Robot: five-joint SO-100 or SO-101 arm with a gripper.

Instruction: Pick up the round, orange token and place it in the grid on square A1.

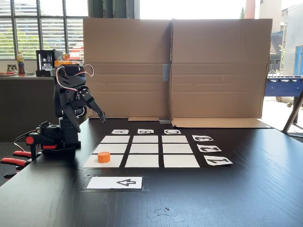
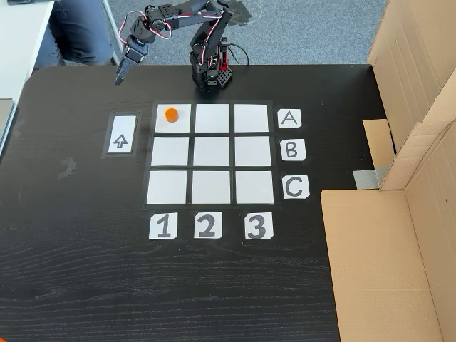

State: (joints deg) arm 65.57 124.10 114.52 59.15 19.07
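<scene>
The token (image 2: 171, 114) sits inside square A1 (image 2: 173, 118) of the grid (image 2: 211, 152); the pincer (image 2: 120, 75), partly open and empty, hangs beyond that corner.

The desk (image 2: 214, 285) is dark wood with a visible grain, matt with a soft sheen where window light falls. The grid (image 2: 210, 153) is made of flat white paper cells, smooth and matt. The token (image 2: 171, 114), below and beside the fingers (image 2: 121, 73) in a fixed view, looks like matt orange plastic. The fingers and arm (image 2: 192, 18) look like black plastic, faintly glossy. The arrow card (image 1: 115, 182) is paper under a clear, shiny cover. Behind stands plain brown cardboard (image 1: 218, 66), matt and creased.
</scene>
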